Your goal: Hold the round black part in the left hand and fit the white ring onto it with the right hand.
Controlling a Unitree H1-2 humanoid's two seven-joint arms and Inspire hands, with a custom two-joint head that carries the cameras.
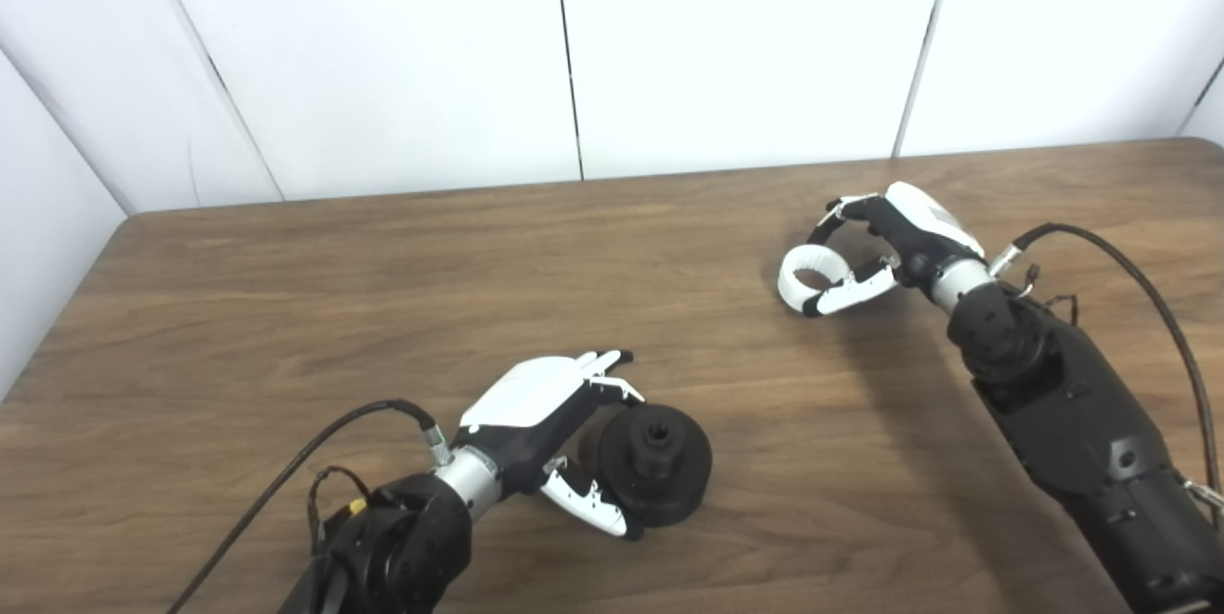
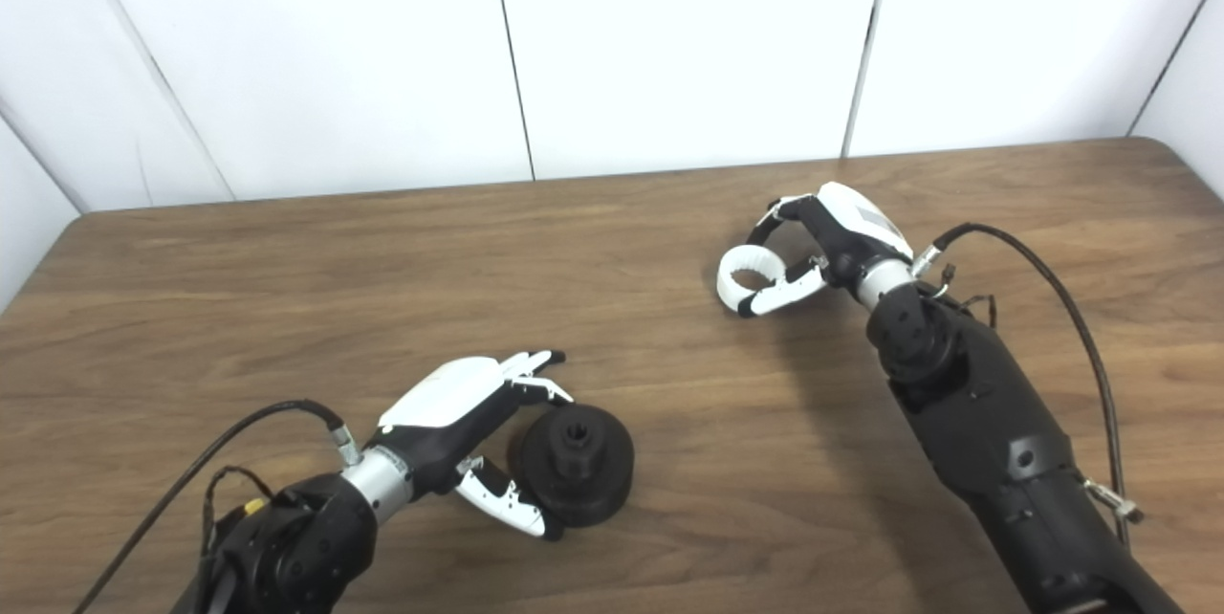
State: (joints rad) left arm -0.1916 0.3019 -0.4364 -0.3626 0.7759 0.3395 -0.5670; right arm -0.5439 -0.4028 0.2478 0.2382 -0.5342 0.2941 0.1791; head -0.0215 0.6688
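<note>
I see my left hand (image 1: pixel 550 423) spread around the round black plastic part (image 1: pixel 656 463) on the brown wooden table (image 1: pixel 287 308), hub up, while my right hand (image 1: pixel 889 246) pinches the white plastic ring (image 1: pixel 811 277) at two o'clock, well apart

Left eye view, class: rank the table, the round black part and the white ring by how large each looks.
1. Table, by far the largest.
2. Round black part.
3. White ring, smallest, though it lies farther from the camera, so the true gap is uncertain.
</note>
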